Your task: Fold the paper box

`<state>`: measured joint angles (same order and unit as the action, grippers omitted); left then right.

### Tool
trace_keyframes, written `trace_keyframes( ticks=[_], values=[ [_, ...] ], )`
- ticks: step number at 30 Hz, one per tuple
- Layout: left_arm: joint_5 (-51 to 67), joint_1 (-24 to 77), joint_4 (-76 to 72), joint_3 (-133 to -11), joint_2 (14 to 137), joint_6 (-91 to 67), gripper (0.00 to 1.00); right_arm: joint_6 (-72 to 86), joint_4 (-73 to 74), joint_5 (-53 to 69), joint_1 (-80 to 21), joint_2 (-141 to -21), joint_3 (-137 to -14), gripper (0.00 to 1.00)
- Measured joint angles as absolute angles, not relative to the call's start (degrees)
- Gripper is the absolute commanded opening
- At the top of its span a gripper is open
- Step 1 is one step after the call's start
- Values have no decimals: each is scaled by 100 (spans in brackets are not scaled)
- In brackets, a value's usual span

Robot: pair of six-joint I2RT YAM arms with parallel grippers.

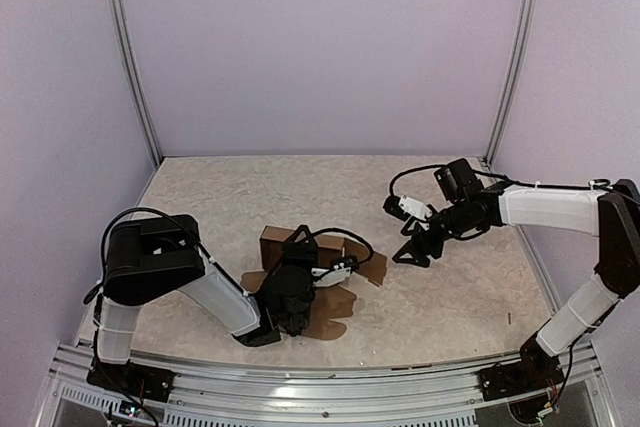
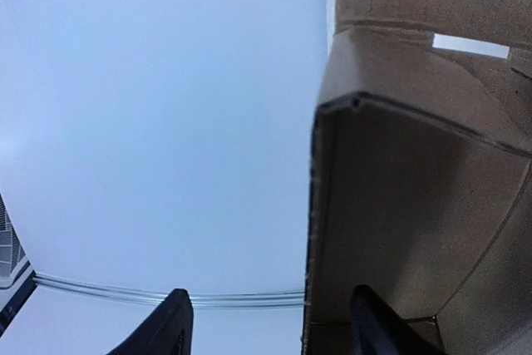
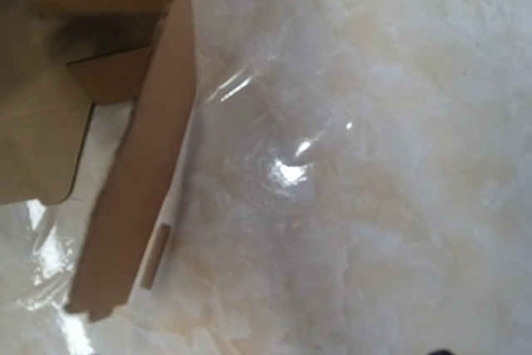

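The paper box (image 1: 330, 252) is a brown cardboard sheet, partly folded, lying at the table's middle front with flaps spread flat round it. My left gripper (image 1: 299, 244) is at it, pointing sideways. In the left wrist view the fingers stand apart, left gripper (image 2: 270, 293) open, and a raised panel of the paper box (image 2: 416, 189) has its edge between them, close to the right finger. My right gripper (image 1: 418, 247) hovers open just right of the box, touching nothing. In the right wrist view a flap of the paper box (image 3: 141, 172) lies at the left, and the fingers are almost out of frame.
The table (image 1: 240, 197) has a beige marbled, glossy top. Lilac walls with metal posts (image 1: 132, 67) close in the back and sides. A metal rail (image 1: 320, 387) runs along the near edge by the arm bases.
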<state>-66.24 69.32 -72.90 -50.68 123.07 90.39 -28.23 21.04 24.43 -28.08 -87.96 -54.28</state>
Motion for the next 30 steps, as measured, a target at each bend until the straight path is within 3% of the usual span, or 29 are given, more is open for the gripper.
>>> trace_keyframes(
  ticks=[5, 8, 12, 19, 24, 30],
  values=[
    [-6630, 7094, -7113, -4945, 12147, 8739, 76, -3205, 2060, 2633, -2670, -8842, -5443, 83],
    [-6431, 7266, -4971, -4980, 11579, 7225, 83, -3367, 2047, 2742, -2657, -8952, -5494, 83],
    [-5487, 7474, -1562, -5699, 10735, 4606, 84, -3516, 2060, 2858, -2648, -9045, -5551, 83],
    [-4296, 7690, 705, -5819, 9439, 2491, 86, -3658, 2178, 3109, -2418, -9043, -5623, 82],
    [-3282, 6733, 1094, -5817, 8340, 1356, 88, -3754, 2121, 3153, -2244, -9102, -5658, 79],
    [-1951, 4600, 760, -5570, 7319, 75, 87, -3859, 1992, 3151, -2265, -9666, -5833, 76]
  ],
)
